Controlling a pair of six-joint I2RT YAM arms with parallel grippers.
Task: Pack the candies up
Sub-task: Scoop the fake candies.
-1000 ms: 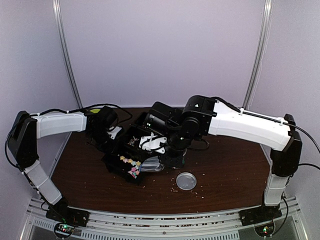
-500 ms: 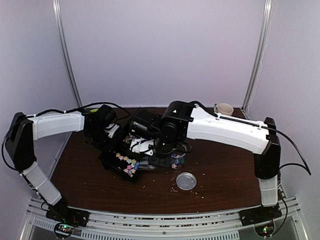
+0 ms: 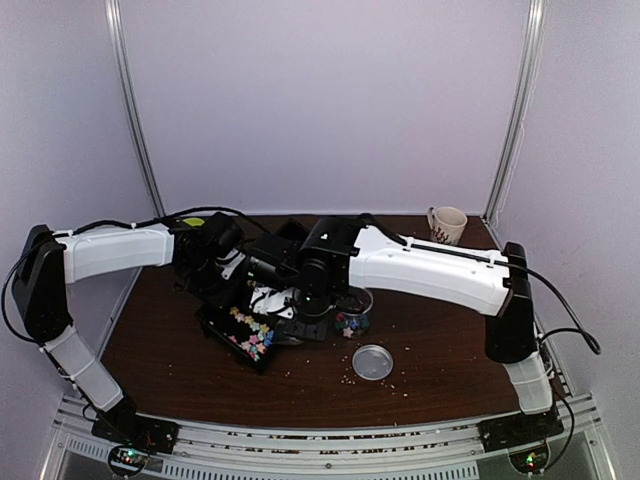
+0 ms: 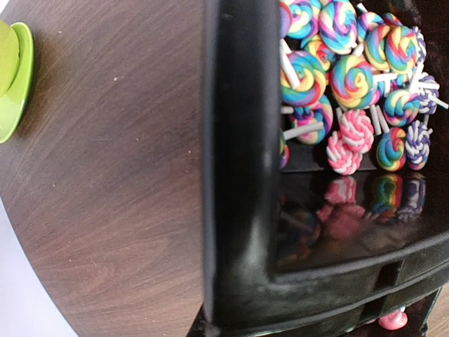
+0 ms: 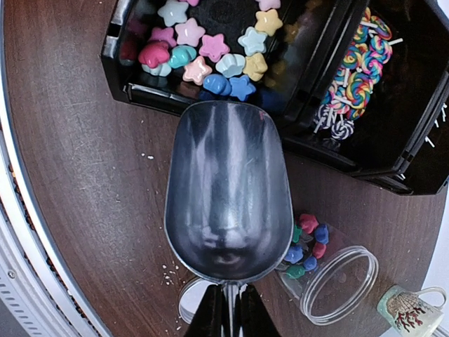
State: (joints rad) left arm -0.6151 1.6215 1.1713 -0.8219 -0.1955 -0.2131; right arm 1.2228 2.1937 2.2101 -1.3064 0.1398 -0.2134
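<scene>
Pastel star-shaped candies (image 5: 210, 49) sit in glossy black plastic tray (image 5: 116, 53). Right tool (image 5: 226, 309), wrist pitched down, clenches smooth metal scoop (image 5: 228, 189) just beside tray. Left tool (image 3: 228, 272) clenched at tray rim.

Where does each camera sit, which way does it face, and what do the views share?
Top external: above and behind the bases, looking down across the table; left arm and right arm both show.
Left wrist: low beside the tray, facing over its wall at the lollipops; its own fingers cannot be made out.
Right wrist: looking down on the scoop held in the right gripper, star candies beyond.
Shared: both wrist views show tray and lollipops; top and right wrist share the mug.
</scene>
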